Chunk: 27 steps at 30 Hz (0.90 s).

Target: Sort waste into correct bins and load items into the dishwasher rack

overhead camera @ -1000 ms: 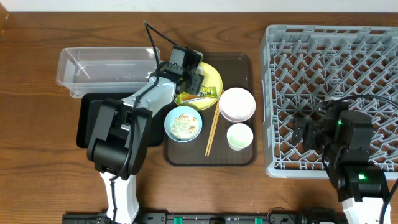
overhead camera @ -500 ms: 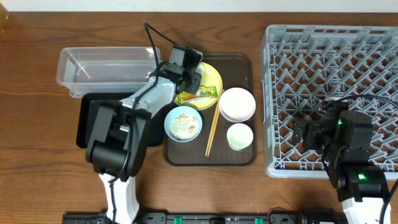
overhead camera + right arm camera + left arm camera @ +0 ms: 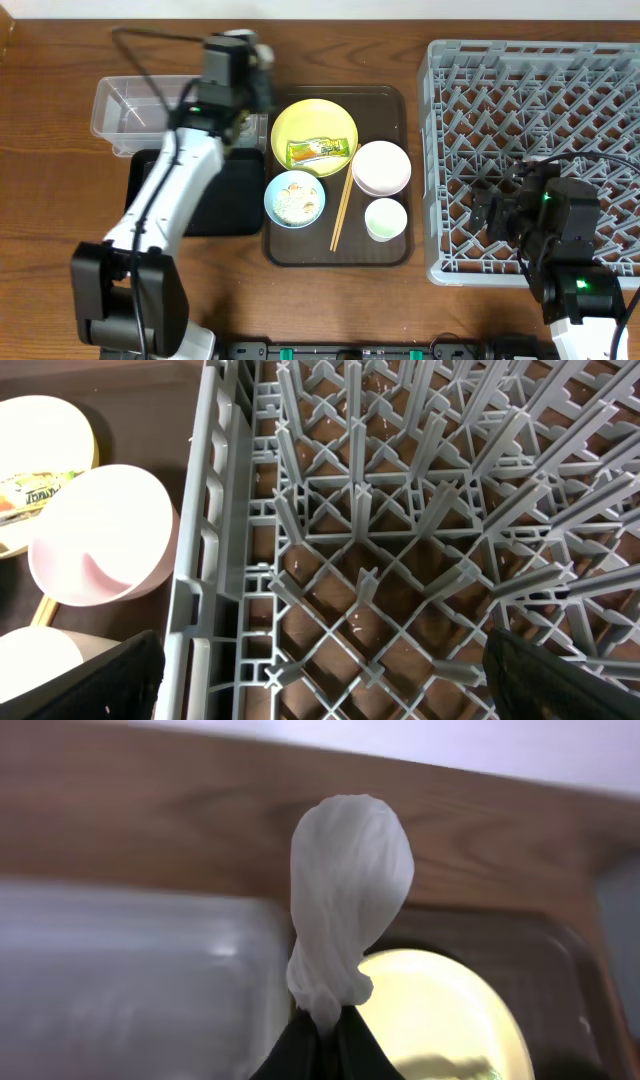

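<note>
My left gripper [image 3: 325, 1030] is shut on a crumpled white paper wad [image 3: 348, 890], held up above the right end of the clear tub [image 3: 140, 110]. In the overhead view the left gripper [image 3: 252, 72] is blurred. The yellow plate [image 3: 314, 122] holds the green-and-orange wrapper [image 3: 320, 151]. Beside it sit the light blue bowl [image 3: 295, 197] of rice scraps, the white bowl [image 3: 381, 167], the small cup [image 3: 386, 219] and the chopsticks [image 3: 341, 210]. My right gripper [image 3: 325, 670] stands open and empty over the near left part of the grey rack [image 3: 530, 100].
The dishes sit on a brown serving tray [image 3: 395, 100]. The black tray [image 3: 225, 205] lies in front of the tub, partly under my left arm. The rack's grey wall [image 3: 205, 560] separates my right gripper from the white bowl [image 3: 100, 535].
My left gripper shut on the white wad at the plate, then rose and swung left and back toward the clear tub. The plate and wrapper are now uncovered. The right arm has not moved.
</note>
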{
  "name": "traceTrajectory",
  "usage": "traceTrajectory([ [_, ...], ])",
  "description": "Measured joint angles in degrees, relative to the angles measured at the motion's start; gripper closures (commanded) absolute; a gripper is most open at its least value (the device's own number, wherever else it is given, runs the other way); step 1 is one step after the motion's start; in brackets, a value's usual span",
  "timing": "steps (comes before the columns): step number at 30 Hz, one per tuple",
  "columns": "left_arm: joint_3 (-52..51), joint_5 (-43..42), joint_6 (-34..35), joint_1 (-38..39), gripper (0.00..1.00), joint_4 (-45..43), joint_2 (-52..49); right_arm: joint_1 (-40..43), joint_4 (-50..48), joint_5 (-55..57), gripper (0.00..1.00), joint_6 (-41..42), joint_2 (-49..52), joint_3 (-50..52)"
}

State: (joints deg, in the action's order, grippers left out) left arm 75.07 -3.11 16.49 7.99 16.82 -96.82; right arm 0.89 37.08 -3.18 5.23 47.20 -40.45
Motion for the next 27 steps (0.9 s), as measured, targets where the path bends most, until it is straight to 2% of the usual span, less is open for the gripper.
traceTrajectory([
  [2,0.00,0.37,6.08,-2.78,0.84,2.25,-0.59,0.00,0.00,0.00,0.01,0.00,0.02,0.00],
  [3,-0.02,0.50,8.81,-4.13,0.74,3.23,-0.94,0.00,-0.02,0.00,0.01,0.00,0.02,0.00],
  [5,-0.02,0.66,13.86,-6.36,0.62,4.83,-1.49,0.00,0.00,0.00,0.01,0.00,0.02,0.00],
  [8,-0.02,0.81,17.59,-7.67,0.42,5.46,-1.84,0.00,0.00,0.00,0.01,0.00,0.02,0.00],
  [11,-0.02,0.61,18.91,-7.82,0.37,4.55,-1.84,0.00,0.00,0.00,0.01,0.02,0.02,0.00],
  [13,-0.02,-0.02,17.14,-7.65,0.35,3.26,-1.81,0.00,0.00,0.00,0.01,0.00,0.02,0.00],
  [16,-0.02,-2.82,9.81,-6.86,0.33,0.68,-1.66,0.00,-0.02,0.00,0.01,0.02,0.02,0.00],
  [19,-0.02,-7.87,-2.01,-4.70,0.28,0.02,-1.18,0.00,-0.02,0.00,0.01,0.00,0.02,0.00],
  [23,-0.02,-12.98,-18.10,0.46,0.25,4.07,-0.68,0.00,0.00,0.00,0.01,0.00,0.02,0.00],
  [27,-0.04,-15.28,-30.34,5.88,0.25,6.58,-0.94,0.00,0.00,0.00,0.01,0.00,0.02,0.00],
])
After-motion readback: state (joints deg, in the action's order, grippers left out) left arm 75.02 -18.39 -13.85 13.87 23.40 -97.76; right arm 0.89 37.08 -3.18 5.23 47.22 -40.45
